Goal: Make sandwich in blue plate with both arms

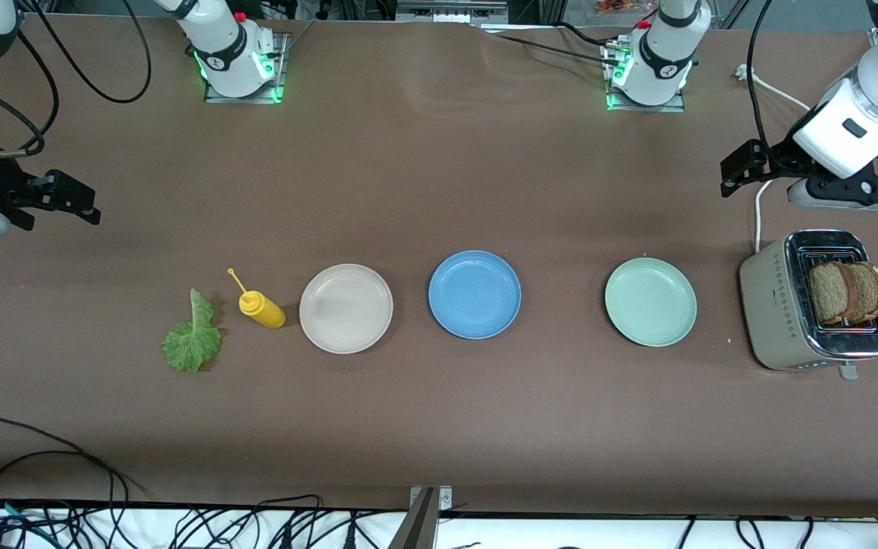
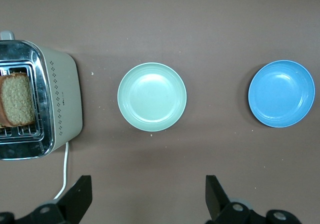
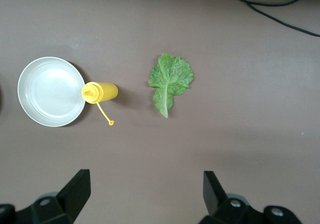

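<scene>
Our left claw (image 2: 145,199) hangs with fingers apart over the tabletop (image 1: 439,427) near the toaster (image 1: 812,305), which holds both bread slices (image 1: 847,291). Our right claw (image 3: 145,199), also spread and empty, hangs above the lettuce leaf (image 1: 193,337). The blue plate (image 1: 475,294) sits between the beige plate (image 1: 346,308) and green plate (image 1: 650,301).

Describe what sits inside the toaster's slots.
Two brown bread slices stand upright in the toaster, their tops sticking out. Their lower parts are hidden in the slots.
</scene>
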